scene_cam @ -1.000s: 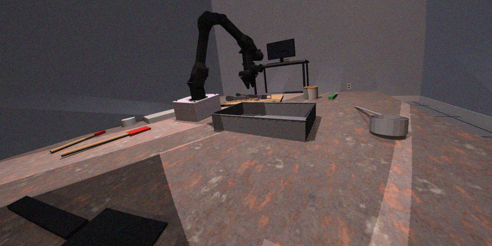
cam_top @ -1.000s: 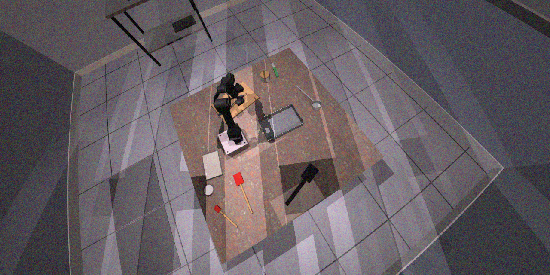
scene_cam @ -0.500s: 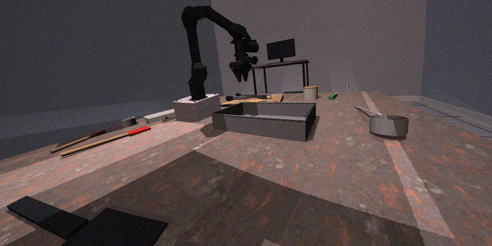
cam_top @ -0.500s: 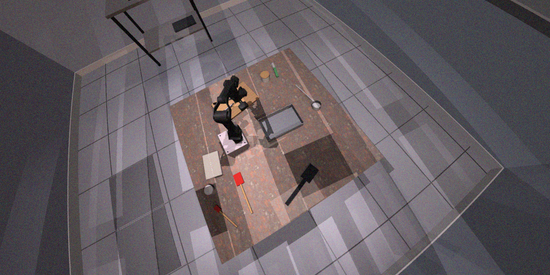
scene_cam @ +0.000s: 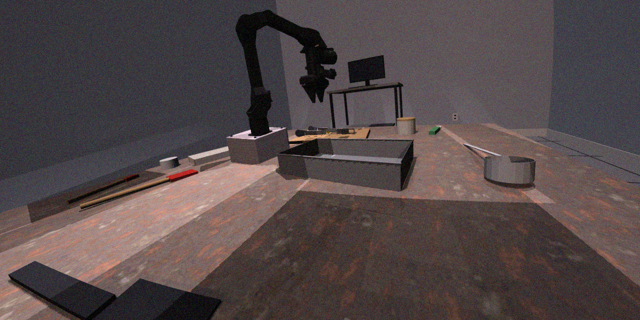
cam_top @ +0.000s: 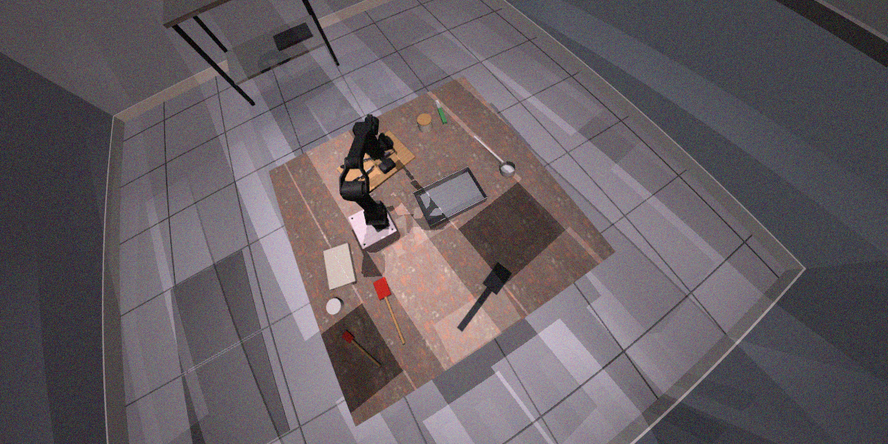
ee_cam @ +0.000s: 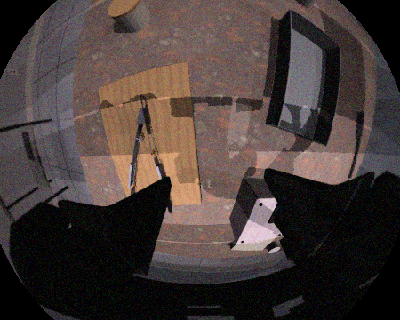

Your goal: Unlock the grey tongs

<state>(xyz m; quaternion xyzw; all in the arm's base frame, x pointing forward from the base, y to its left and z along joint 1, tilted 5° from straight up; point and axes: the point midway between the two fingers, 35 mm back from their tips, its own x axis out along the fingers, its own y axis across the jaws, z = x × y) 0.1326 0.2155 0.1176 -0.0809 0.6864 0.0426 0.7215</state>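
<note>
The grey tongs (scene_cam: pixel 344 131) (ee_cam: pixel 137 144) lie on the wooden board (cam_top: pixel 403 154) (scene_cam: pixel 363 133) (ee_cam: pixel 169 80). In the wrist view their two arms spread apart in a narrow V from the joined end; the lower ends are partly hidden by a finger. My gripper (scene_cam: pixel 317 101) (ee_cam: pixel 218 177) is open and empty. It points down, well above the board, and touches nothing. In the wrist view the tongs lie to the left of the gap between the fingers. The roasting tin (cam_top: pixel 478 185) (scene_cam: pixel 340 174) (ee_cam: pixel 280 67) stands beside the board with nothing across it.
A canister with a wooden lid (cam_top: pixel 424 123) (scene_cam: pixel 405 126) (ee_cam: pixel 129 18) and a green-handled tool (cam_top: pixel 441 113) stand and lie beyond the board. A saucepan (cam_top: pixel 507 168) (scene_cam: pixel 509 170) is past the tin. A pale block (cam_top: pixel 338 266) and red-headed spatulas (cam_top: pixel 382 288) lie beyond the arm's base.
</note>
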